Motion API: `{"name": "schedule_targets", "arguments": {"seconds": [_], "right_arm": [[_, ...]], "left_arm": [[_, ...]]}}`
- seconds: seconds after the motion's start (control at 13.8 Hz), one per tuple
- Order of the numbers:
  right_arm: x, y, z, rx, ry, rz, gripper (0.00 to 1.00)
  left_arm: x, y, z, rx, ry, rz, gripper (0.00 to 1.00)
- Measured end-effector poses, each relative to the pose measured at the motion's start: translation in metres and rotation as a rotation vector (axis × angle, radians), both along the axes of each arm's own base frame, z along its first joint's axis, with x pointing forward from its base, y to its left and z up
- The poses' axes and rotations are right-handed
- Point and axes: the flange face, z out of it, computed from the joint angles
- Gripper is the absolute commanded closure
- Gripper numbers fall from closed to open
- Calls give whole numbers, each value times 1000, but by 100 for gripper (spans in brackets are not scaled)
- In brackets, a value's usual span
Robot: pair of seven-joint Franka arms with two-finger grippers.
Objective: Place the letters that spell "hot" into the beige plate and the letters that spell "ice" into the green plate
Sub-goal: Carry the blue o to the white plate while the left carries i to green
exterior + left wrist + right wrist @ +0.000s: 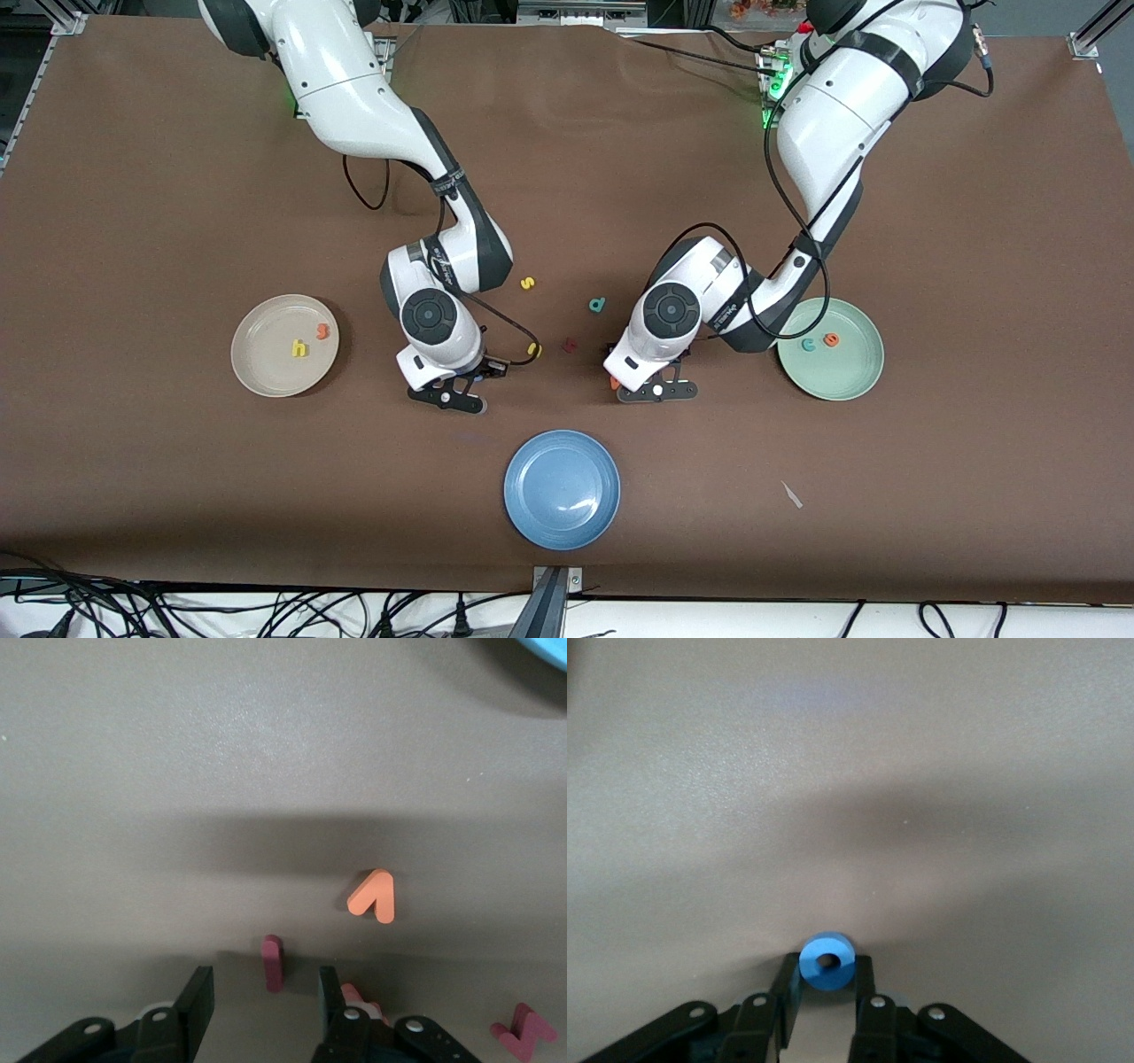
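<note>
fingers around one blue "o"

No printed text, labels or brands legible. Only readable signs are foam letters: yellow "h" in beige plate; yellow "s" on worktop.

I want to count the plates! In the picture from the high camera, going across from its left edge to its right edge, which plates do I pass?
beige plate → blue plate → green plate
</note>
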Motion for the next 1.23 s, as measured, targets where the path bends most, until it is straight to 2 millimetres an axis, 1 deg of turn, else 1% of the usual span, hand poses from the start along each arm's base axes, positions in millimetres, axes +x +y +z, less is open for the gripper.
{"name": "schedule_targets", "arguments": {"seconds": [0.22, 0.43, 0.51, 0.58, 0.65, 0.72, 0.79, 1.01, 1.16, 1.23], "right_arm": [[0, 0, 0, 0, 0, 0, 82], [0, 0, 0, 0, 0, 0, 85], [1, -1, 1, -1, 0, -1, 87], [2, -4, 3, -7, 5, -3, 87], [6, -11, 8, -19, 18, 8, 87], [12, -23, 16, -28, 28, 38, 87], [19, -37, 26, -38, 38, 72, 87], [36, -97, 57, -83, 95, 169, 87], [40, -139, 70, -101, 112, 232, 87], [37, -162, 74, -105, 121, 265, 87]], "left_arm": [[-1, 0, -4, 1, 5, 0, 54], [-3, 0, -13, 5, 18, -1, 55], [-3, 0, -16, 2, 18, -1, 71], [-3, -1, -19, -6, 11, -2, 84], [-2, -2, -21, -11, 6, -2, 96], [-2, -2, -20, -15, 1, -4, 100], [-1, -2, -19, -16, -1, -10, 100], [5, 4, -16, -20, -11, -36, 100], [13, 16, -9, -10, -2, -60, 100], [19, 27, -2, 4, 12, -71, 100]]}}
